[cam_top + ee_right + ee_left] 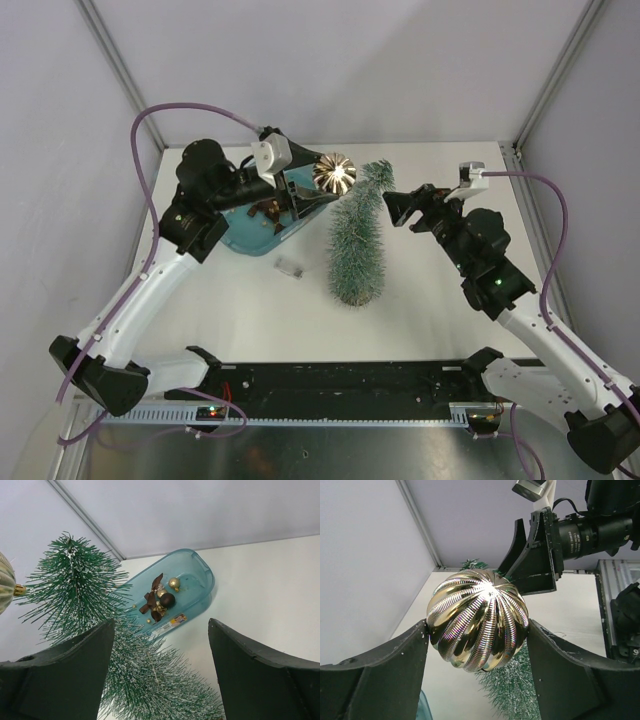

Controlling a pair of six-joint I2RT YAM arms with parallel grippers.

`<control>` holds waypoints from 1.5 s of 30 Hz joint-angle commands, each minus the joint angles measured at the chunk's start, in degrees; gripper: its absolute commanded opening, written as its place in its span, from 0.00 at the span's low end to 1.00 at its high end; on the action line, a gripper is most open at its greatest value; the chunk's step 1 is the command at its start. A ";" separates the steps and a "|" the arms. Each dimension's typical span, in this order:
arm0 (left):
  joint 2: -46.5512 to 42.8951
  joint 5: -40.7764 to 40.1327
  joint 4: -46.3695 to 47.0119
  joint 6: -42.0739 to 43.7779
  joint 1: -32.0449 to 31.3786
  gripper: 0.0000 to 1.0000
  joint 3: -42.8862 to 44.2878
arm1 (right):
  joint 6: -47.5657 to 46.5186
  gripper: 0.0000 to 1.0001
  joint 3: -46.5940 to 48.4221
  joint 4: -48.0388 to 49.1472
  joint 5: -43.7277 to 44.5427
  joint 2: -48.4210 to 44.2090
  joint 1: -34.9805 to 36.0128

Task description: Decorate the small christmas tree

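**Ribbed gold bauble held beside frosted tree**

The left pincer [477, 645] grips a shiny, ribbed gold bauble [475, 615] beside the bent tip of the bristly, cone-shaped small christmas tree [357, 245], which stands upright mid-table [430, 290]. The right pincer [395, 208] gapes empty. Only the right wrist view plainly shows the brown star ornament [152, 600] in the teal tub [200, 575].

White table [430, 300] with upright tree [357, 245], teal tub [243, 242], small clear piece [290, 267]
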 commanded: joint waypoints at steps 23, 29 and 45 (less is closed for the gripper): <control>0.93 4.29 7.94 -5.31 -1.22 0.15 -2.11 | 0.47 0.79 -0.95 2.47 0.30 -1.50 -0.21; -0.24 6.54 9.47 -8.31 -1.45 0.15 -1.34 | -0.27 0.79 -0.92 2.09 0.83 -3.25 -0.19; -7.27 20.47 9.21 -14.26 0.05 0.15 -1.37 | -10.08 0.83 -0.90 4.07 -5.14 -11.82 6.78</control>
